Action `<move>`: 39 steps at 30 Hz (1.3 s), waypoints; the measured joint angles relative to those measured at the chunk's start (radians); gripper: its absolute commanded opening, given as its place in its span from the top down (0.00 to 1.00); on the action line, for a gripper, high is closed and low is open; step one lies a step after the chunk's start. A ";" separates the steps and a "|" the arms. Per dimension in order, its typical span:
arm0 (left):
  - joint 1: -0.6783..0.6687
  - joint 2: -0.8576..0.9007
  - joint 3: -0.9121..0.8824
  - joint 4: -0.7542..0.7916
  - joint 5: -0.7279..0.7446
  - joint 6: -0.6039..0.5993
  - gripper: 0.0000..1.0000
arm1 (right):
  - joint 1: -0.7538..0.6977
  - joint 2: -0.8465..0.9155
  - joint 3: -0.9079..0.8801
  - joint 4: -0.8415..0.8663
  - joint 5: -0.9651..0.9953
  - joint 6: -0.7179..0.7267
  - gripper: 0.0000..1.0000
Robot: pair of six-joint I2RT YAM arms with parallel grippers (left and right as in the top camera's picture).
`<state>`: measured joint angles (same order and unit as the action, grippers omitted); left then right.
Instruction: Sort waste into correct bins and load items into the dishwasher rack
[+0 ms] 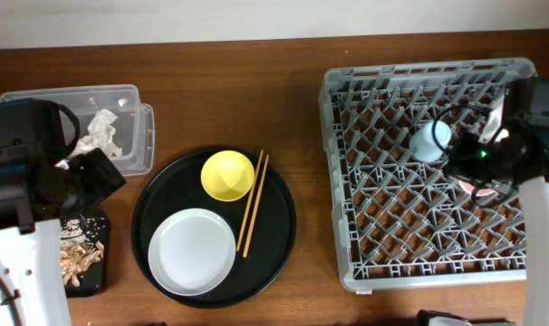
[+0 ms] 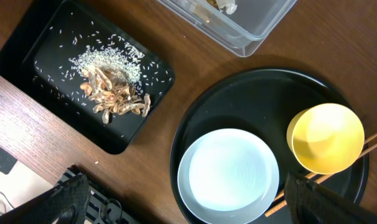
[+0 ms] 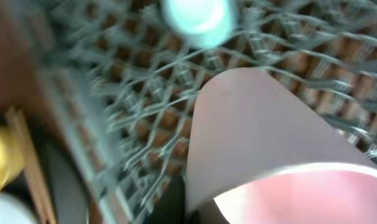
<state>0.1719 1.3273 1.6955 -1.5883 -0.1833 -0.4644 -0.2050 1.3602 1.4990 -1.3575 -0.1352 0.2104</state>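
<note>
My right gripper [image 1: 481, 177] pinches the pink cup [image 3: 263, 143] over the dishwasher rack [image 1: 428, 71], near the blue cup [image 1: 431, 140]. My left gripper [image 2: 195, 211] hangs spread and empty. Napkin [image 1: 101, 134] is binned; scraps are still on the black tray. The yellow bowl [image 1: 227, 175], plate [image 1: 192, 251] and chopsticks [image 1: 253, 204] are left.

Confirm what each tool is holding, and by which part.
Right tool holds the pink cup, apparently near its rim; the fingers are hidden, so exact contact cannot be told. Left tool is open and holds nothing.

Rack [image 1: 419, 69] right, cup [image 1: 430, 140] inside. Round tray [image 1: 279, 217] centre: bowl [image 1: 227, 175] far, plate [image 1: 192, 251] near, chopsticks [image 1: 253, 203] right. Tub [image 1: 120, 95] far left, shallow tray [image 2: 14, 62] nearer.
</note>
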 measured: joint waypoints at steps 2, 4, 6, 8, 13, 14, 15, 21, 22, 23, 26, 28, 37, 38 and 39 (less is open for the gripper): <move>0.000 0.000 0.000 0.000 0.000 0.000 0.01 | -0.002 0.000 -0.004 -0.009 -0.118 -0.077 0.96; 0.000 0.000 0.000 0.000 0.000 0.000 0.01 | -0.008 0.010 -0.021 -0.012 -0.258 -0.162 0.96; 0.000 0.000 0.000 0.000 0.000 0.000 0.01 | -0.027 0.032 -0.039 -0.013 -0.384 -0.230 0.96; 0.000 0.000 0.000 0.000 0.000 0.000 0.01 | -0.062 0.063 -0.060 -0.014 -0.490 -0.294 0.96; 0.000 0.000 0.000 0.000 0.000 0.000 0.01 | -0.192 0.200 -0.098 -0.032 -0.704 -0.417 0.96; 0.000 0.000 0.000 0.000 0.000 0.000 0.01 | -0.219 0.237 -0.098 -0.053 -0.749 -0.447 0.96; 0.000 0.000 0.000 0.000 0.000 0.000 0.01 | -0.238 0.270 -0.098 -0.076 -0.783 -0.473 0.96; 0.000 0.000 0.000 0.000 0.000 0.000 0.01 | -0.298 0.500 -0.102 -0.172 -0.913 -0.633 0.96; 0.000 0.000 0.000 0.000 0.000 0.000 0.01 | -0.303 0.521 -0.102 -0.176 -0.934 -0.647 0.96; 0.000 0.000 0.000 0.000 0.000 0.000 0.01 | -0.308 0.536 -0.102 -0.176 -0.948 -0.658 0.96; 0.000 0.000 0.000 0.000 0.000 0.000 0.01 | -0.341 0.575 -0.102 -0.179 -0.983 -0.682 0.96; 0.000 0.000 0.000 0.000 0.000 0.000 0.01 | -0.372 0.585 -0.102 -0.182 -0.982 -0.689 0.96; 0.000 0.000 0.000 0.000 0.000 0.000 0.01 | -0.489 0.589 -0.102 -0.230 -0.867 -0.690 0.83; 0.000 0.000 0.000 0.000 0.000 0.000 0.01 | -0.492 0.589 -0.102 -0.230 -0.860 -0.689 0.83; 0.000 0.000 0.000 0.000 0.000 0.000 0.01 | -0.492 0.589 -0.102 -0.231 -0.858 -0.689 0.83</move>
<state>0.1719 1.3273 1.6955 -1.5879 -0.1833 -0.4644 -0.6968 1.9495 1.3968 -1.5883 -0.9932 -0.4786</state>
